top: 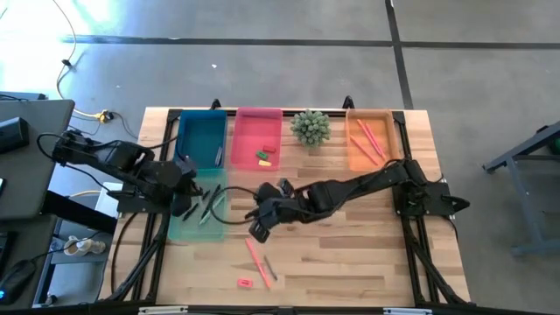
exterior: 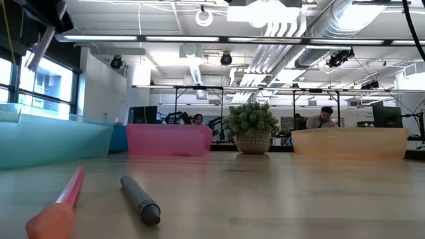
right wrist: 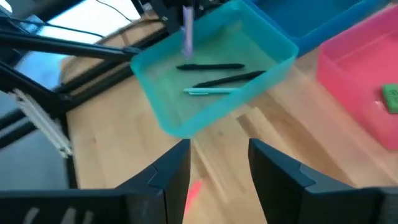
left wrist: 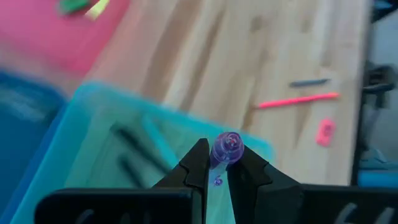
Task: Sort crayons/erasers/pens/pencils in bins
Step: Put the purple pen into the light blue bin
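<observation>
From my seat the low view gives me the left gripper in the top-left corner, and the near ends of a salmon-pink pencil [exterior: 56,209] and a short grey stick [exterior: 141,199] lying on the wooden table [exterior: 279,192]. My left wrist camera is badly smeared, so I cannot make out what sits in the dark blue bin [top: 202,138] or the pale teal translucent plastic bin [top: 198,210] from there. The left gripper [left wrist: 214,169] hangs over the teal bin with its fingers clenched on a thin purple stick [left wrist: 224,149], seen mostly end-on; in the right wrist view that stick [right wrist: 187,32] stands upright above the teal bin's far side. Inside the teal bin lie two dark sticks [right wrist: 211,66] and a pale teal one [right wrist: 208,91]. The right gripper [top: 261,223] hovers just beside the teal bin, over bare wood, its fingers [right wrist: 174,171] parted and empty. A small red-pink eraser block [top: 244,282] lies well apart from the teal bin.
</observation>
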{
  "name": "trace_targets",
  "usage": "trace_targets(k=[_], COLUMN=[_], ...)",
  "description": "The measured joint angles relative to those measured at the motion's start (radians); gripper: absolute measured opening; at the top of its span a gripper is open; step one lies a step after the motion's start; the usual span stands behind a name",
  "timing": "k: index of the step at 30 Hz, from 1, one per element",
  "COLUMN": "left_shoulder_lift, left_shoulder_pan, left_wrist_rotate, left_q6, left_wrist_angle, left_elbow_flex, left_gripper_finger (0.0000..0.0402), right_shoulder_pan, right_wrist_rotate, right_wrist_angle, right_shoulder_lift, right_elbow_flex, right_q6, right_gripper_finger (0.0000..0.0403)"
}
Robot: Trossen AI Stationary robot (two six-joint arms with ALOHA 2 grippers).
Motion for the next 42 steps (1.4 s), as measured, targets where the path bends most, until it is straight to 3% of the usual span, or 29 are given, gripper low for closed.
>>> trace_targets(k=[7, 18, 25, 33, 42], left_shoulder_lift=[-0.004, 0.07, 0.076, 0.076, 0.141], left_shoulder_pan=[0.026, 0.091, 0.145, 0.17, 0.171], left_wrist_rotate=[-0.03, -0.032, 0.11, 0.234, 0.248], left_q6=[-0.153, -0.221, -0.26, -0.326, -0.338], left_wrist_angle=[-0.117, -0.148, -0.069, -0.045, -0.019], left_elbow_flex=[0.0, -0.041, -0.175, -0.243, -0.262], left_gripper_finger=[0.0021, 0.0021, 0.0021, 0.0021, 0.0021], right_shoulder_pan=[-0.08, -0.127, -0.114, -0.108, -0.104], right_wrist_rotate=[-0.112, -0.129, -0.129, -0.129, -0.179], right_wrist_angle=[-0.038, -0.057, -0.105, -0.153, -0.164], right_shoulder_lift=[0.0, 0.001, 0.004, 0.004, 0.004], right_elbow_flex=[0.0, 0.0, 0.0, 0.0, 0.0], right_q6=[-0.024, 0.071, 0.062, 0.062, 0.085], right_gripper_finger=[0.0154, 0.0154, 0.0154, 0.0154, 0.0154])
